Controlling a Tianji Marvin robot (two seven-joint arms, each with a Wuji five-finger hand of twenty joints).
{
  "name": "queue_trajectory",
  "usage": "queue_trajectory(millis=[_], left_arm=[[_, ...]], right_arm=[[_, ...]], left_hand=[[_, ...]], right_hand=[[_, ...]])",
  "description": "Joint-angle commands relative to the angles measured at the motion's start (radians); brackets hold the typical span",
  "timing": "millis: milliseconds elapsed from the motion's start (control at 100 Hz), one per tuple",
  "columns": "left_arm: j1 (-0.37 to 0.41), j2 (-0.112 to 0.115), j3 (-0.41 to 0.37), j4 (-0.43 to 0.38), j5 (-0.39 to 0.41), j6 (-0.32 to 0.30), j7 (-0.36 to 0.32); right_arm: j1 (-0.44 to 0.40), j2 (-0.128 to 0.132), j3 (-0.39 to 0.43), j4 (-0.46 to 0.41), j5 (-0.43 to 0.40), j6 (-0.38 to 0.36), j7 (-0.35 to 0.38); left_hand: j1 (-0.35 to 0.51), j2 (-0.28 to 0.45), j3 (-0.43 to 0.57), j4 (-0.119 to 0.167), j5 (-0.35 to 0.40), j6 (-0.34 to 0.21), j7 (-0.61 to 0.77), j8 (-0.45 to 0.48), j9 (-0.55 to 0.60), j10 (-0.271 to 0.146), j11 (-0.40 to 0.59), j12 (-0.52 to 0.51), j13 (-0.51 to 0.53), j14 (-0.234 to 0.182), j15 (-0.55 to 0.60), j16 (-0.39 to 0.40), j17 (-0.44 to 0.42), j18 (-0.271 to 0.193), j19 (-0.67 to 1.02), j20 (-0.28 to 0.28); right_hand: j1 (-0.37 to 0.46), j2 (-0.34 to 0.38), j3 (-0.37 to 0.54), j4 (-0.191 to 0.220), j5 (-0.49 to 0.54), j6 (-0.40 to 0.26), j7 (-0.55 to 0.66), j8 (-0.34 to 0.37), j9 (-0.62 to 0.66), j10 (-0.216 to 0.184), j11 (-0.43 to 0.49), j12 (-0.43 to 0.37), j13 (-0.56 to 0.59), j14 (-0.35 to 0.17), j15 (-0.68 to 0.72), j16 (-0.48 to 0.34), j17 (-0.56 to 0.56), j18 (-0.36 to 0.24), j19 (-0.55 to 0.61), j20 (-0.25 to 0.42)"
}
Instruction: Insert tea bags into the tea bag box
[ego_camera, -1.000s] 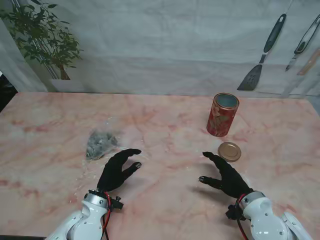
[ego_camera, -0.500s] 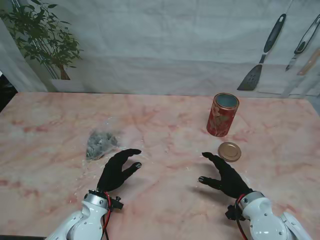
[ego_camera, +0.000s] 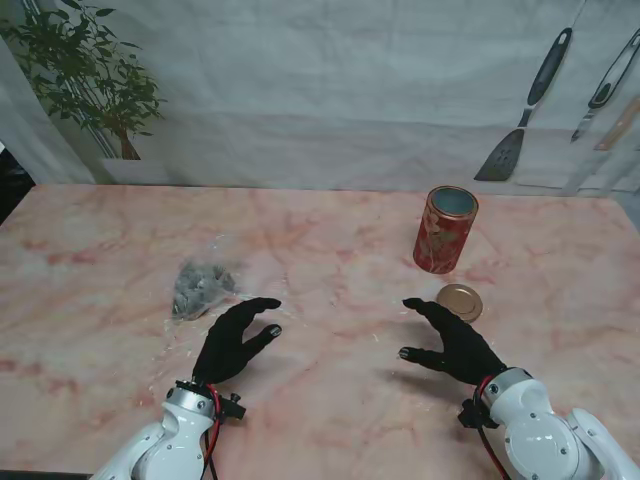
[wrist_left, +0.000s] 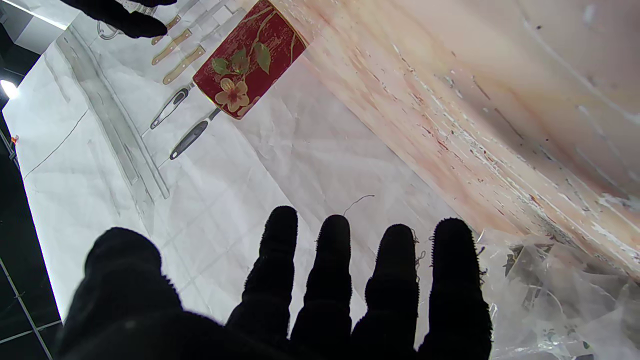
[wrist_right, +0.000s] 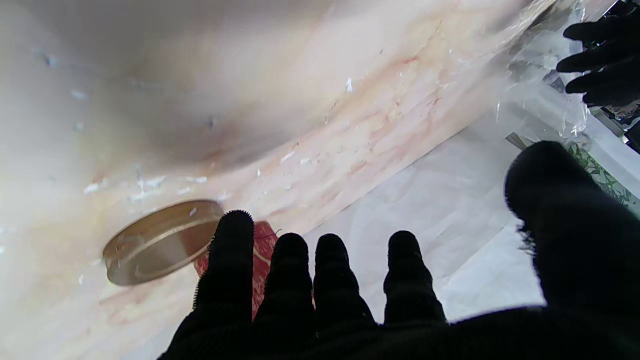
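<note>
A red flowered tea tin (ego_camera: 445, 230) stands open and upright on the right side of the pink marble table (ego_camera: 320, 250); it shows again as the tea tin (wrist_left: 250, 60). Its gold lid (ego_camera: 459, 302) lies flat just nearer to me, seen close as the lid (wrist_right: 160, 242). A clear plastic bag of grey tea bags (ego_camera: 200, 285) lies left of centre. My left hand (ego_camera: 232, 338), in a black glove, hovers open just nearer to me than the bag (wrist_left: 560, 295). My right hand (ego_camera: 455, 345) is open beside the lid, holding nothing.
A potted plant (ego_camera: 85, 75) is printed on the backdrop at the far left. A white backdrop with printed spatulas (ego_camera: 525, 110) hangs behind the table's far edge.
My right hand has shifted slightly farther from me and to the right, toward the lid. The left hand, the bag and the tin are unchanged.
</note>
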Motion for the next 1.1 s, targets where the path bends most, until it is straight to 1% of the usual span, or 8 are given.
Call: queue_trajectory(millis=[0, 120, 230, 340, 490, 630, 940, 1090], left_arm=[[0.005, 0.001, 0.001, -0.008, -0.003, 0.005, -0.014], [0.008, 0.002, 0.001, -0.011, -0.004, 0.008, -0.018], [0.014, 0.002, 0.0, -0.016, -0.003, 0.013, -0.018], [0.02, 0.002, -0.002, -0.022, -0.002, 0.018, -0.017], [0.022, 0.002, -0.002, -0.023, -0.001, 0.016, -0.015], [0.023, 0.002, -0.002, -0.025, 0.001, 0.016, -0.016], [0.025, 0.003, -0.003, -0.027, 0.0, 0.016, -0.018], [0.027, 0.004, -0.003, -0.033, -0.006, 0.01, -0.03]], right_arm=[[0.012, 0.003, 0.012, -0.015, -0.018, -0.008, 0.004], [0.026, 0.004, 0.029, -0.023, -0.07, -0.013, -0.008], [0.036, 0.005, 0.036, -0.038, -0.133, 0.009, -0.013], [0.054, 0.003, 0.034, -0.036, -0.192, 0.02, -0.043], [0.086, 0.004, 0.033, -0.031, -0.258, 0.032, -0.061], [0.129, 0.008, 0.035, -0.018, -0.33, 0.037, -0.061], [0.205, 0.024, 0.047, -0.018, -0.463, 0.09, 0.026], [0.238, 0.025, 0.041, -0.001, -0.51, 0.12, 0.018]], left_hand=[[-0.023, 0.037, -0.01, -0.03, 0.006, -0.021, -0.016, 0.001, 0.006, -0.017, -0.011, 0.008, 0.013, -0.014, -0.013, 0.008, -0.013, -0.003, 0.001, 0.0], [-0.023, 0.037, -0.01, -0.03, 0.006, -0.022, -0.015, 0.001, 0.005, -0.017, -0.011, 0.007, 0.013, -0.013, -0.013, 0.008, -0.013, -0.003, 0.001, 0.0], [-0.024, 0.039, -0.01, -0.03, 0.005, -0.024, -0.015, 0.001, 0.005, -0.018, -0.012, 0.007, 0.013, -0.014, -0.013, 0.008, -0.013, -0.002, 0.001, 0.0], [-0.022, 0.037, -0.01, -0.03, 0.007, -0.019, -0.015, 0.001, 0.005, -0.016, -0.012, 0.007, 0.013, -0.012, -0.013, 0.008, -0.012, -0.003, 0.001, 0.0], [-0.022, 0.038, -0.01, -0.03, 0.007, -0.018, -0.016, 0.001, 0.006, -0.017, -0.012, 0.007, 0.013, -0.013, -0.013, 0.008, -0.012, -0.003, 0.001, 0.0], [-0.022, 0.037, -0.01, -0.03, 0.007, -0.022, -0.015, 0.001, 0.006, -0.017, -0.011, 0.007, 0.013, -0.012, -0.013, 0.008, -0.012, -0.003, 0.001, 0.0], [-0.023, 0.037, -0.01, -0.03, 0.009, -0.019, -0.015, 0.002, 0.007, -0.018, -0.011, 0.007, 0.015, -0.014, -0.012, 0.009, -0.013, -0.004, 0.0, -0.001], [-0.022, 0.037, -0.01, -0.03, 0.008, -0.018, -0.015, 0.002, 0.006, -0.017, -0.011, 0.007, 0.014, -0.012, -0.012, 0.009, -0.013, -0.004, 0.0, -0.001]], right_hand=[[0.007, 0.017, -0.012, 0.034, 0.035, -0.027, 0.016, 0.006, -0.002, -0.023, 0.024, 0.001, -0.013, -0.033, 0.01, -0.001, -0.006, -0.041, -0.027, 0.015], [0.001, -0.001, 0.016, 0.032, 0.058, -0.031, 0.023, -0.005, 0.008, -0.026, 0.068, 0.011, 0.004, -0.03, 0.034, 0.011, -0.003, -0.066, -0.029, 0.012], [-0.01, -0.017, 0.043, 0.029, 0.075, -0.031, 0.032, -0.01, 0.012, -0.026, 0.097, 0.008, 0.017, -0.027, 0.043, 0.016, 0.003, -0.064, -0.02, 0.011], [-0.035, -0.044, 0.096, 0.022, 0.109, -0.033, 0.054, -0.025, 0.012, -0.025, 0.164, 0.006, 0.039, -0.02, 0.061, 0.027, 0.015, -0.06, 0.01, 0.001], [-0.035, -0.059, 0.093, 0.015, 0.125, -0.036, 0.068, -0.029, 0.015, -0.021, 0.187, 0.004, 0.045, -0.014, 0.072, 0.033, 0.015, -0.058, 0.03, -0.003], [-0.042, -0.064, 0.088, 0.012, 0.136, -0.045, 0.115, -0.051, 0.015, -0.016, 0.277, 0.014, 0.08, 0.0, 0.112, 0.055, 0.041, -0.036, 0.12, -0.028], [-0.061, -0.058, 0.064, 0.013, 0.126, -0.05, 0.132, -0.065, 0.013, -0.014, 0.285, -0.002, 0.069, 0.0, 0.127, 0.064, 0.032, -0.03, 0.179, -0.052], [-0.067, -0.06, 0.059, 0.014, 0.138, -0.055, 0.143, -0.066, 0.015, -0.01, 0.299, 0.0, 0.075, 0.005, 0.138, 0.069, 0.034, -0.025, 0.198, -0.063]])
